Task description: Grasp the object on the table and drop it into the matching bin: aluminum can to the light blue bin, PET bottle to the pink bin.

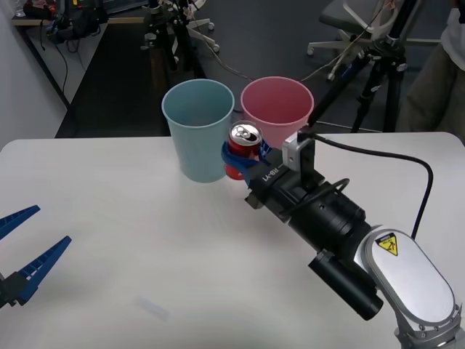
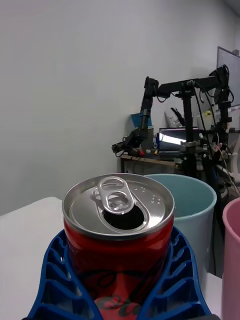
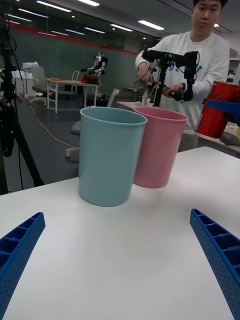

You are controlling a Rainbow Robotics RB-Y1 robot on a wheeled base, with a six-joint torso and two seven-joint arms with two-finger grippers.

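The right end effector [image 1: 245, 154] clenches the aluminum can [image 1: 243, 142] between the light blue bin [image 1: 198, 131] and the pink bin [image 1: 277, 109], so an early release may drop it beside the rim or into the pink one.

High front view, two low wrist views

The aluminum can [image 2: 119, 235] at the lower centre of the right wrist view has a brushed silver metal top and glossy red sides. The ribbed blue fingers [image 2: 55, 285] look matt plastic. The light blue bin [image 1: 198, 129] and pink bin [image 1: 278, 109] are smooth plastic; the table [image 1: 131, 240] is smooth matt white.
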